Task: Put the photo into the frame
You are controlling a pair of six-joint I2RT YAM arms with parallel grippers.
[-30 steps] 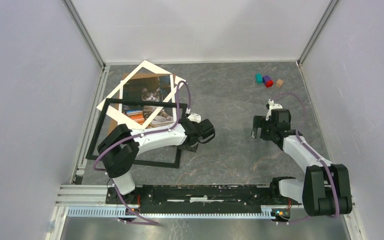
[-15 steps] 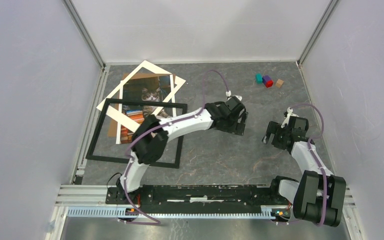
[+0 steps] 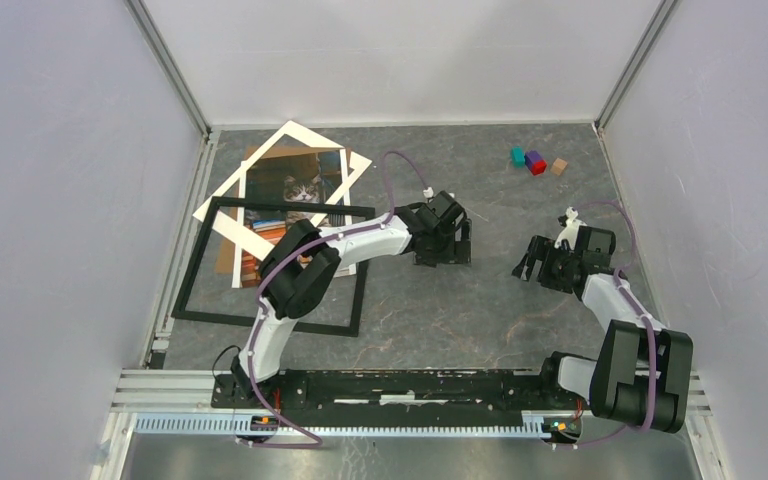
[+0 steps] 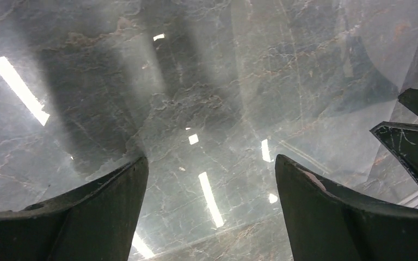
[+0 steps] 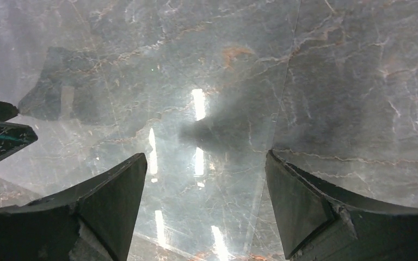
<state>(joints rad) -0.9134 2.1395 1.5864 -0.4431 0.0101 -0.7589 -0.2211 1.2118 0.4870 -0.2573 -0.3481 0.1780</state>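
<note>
The photo (image 3: 300, 190) lies far left under the mat (image 3: 290, 131), with the frame (image 3: 188, 280) overlapping both from the near side.

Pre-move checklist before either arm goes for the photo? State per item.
1. Left tool open, nothing held: ok.
2. Right tool open, nothing held: ok.
3. Photo free to grasp: not ok, the white mat lies over its edges.
4. Frame flat on the table: ok, but its far rail crosses the photo and mat.
5. Clear sheet under both tools lying flat: cannot tell.
6. Small blocks out of the arms' way: ok.
</note>
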